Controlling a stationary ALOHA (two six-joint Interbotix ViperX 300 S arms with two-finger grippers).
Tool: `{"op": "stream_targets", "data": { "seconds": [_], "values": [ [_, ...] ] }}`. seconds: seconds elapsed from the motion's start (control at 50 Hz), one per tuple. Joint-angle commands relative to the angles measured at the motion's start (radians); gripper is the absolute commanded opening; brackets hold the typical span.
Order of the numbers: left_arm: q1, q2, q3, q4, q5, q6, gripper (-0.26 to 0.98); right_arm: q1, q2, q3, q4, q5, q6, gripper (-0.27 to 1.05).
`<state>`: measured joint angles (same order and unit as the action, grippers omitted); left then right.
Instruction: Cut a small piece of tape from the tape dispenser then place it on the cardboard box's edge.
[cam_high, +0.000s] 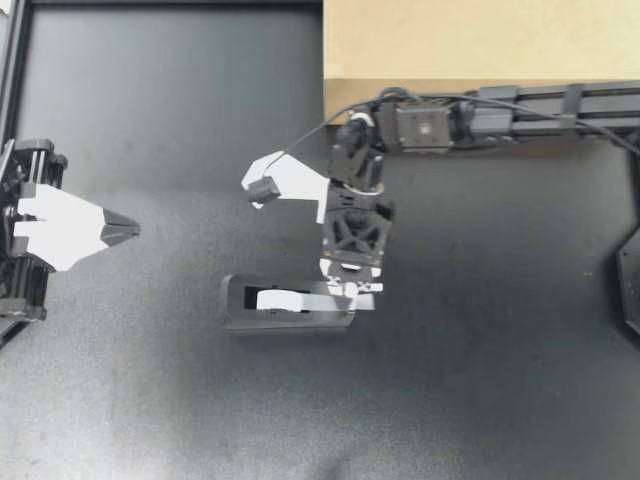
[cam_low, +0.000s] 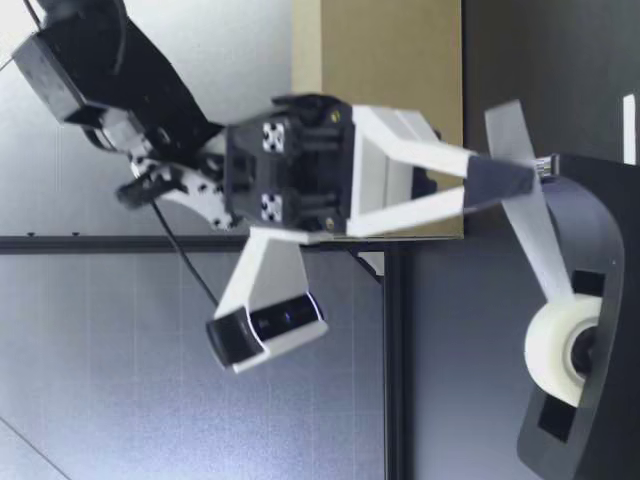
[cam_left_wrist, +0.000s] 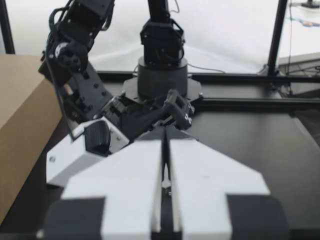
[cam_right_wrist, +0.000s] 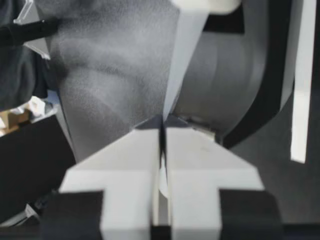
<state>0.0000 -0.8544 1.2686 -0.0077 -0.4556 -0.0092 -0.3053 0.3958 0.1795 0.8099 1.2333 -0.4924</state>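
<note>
A black tape dispenser (cam_high: 240, 312) lies on the dark table, its white tape roll (cam_high: 281, 298) inside it. My right gripper (cam_high: 352, 289) reaches down at the dispenser's cutter end, shut on the loose tape strip. In the low view the right gripper (cam_low: 533, 176) pinches the tape strip (cam_low: 546, 252), which runs from the roll (cam_low: 556, 345) up past the fingertips. In the right wrist view the strip (cam_right_wrist: 183, 60) comes out from between that gripper's (cam_right_wrist: 162, 121) fingers. My left gripper (cam_high: 128, 230) rests shut and empty at the table's left. The cardboard box (cam_high: 480, 40) stands at the back.
The right arm (cam_high: 560, 105) stretches along the box's front edge. A black frame rail (cam_high: 12, 70) borders the table at the left. The left wrist view shows the box (cam_left_wrist: 20, 120) beside the right arm's base (cam_left_wrist: 161, 80).
</note>
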Motion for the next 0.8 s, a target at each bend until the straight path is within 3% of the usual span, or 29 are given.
{"op": "stream_targets", "data": {
  "seconds": [0.0,0.36,0.78],
  "values": [
    [-0.003,0.003,-0.011,0.000,-0.005,0.002,-0.13,-0.017,-0.074,0.023,0.003,-0.015,0.000,-0.09],
    [-0.003,0.003,-0.014,0.000,-0.005,0.002,-0.13,-0.031,-0.118,0.114,0.003,-0.046,-0.006,-0.09],
    [-0.003,0.028,-0.005,-0.002,-0.003,-0.002,-0.13,-0.031,-0.058,0.150,0.003,-0.153,-0.009,-0.09]
  ]
}}
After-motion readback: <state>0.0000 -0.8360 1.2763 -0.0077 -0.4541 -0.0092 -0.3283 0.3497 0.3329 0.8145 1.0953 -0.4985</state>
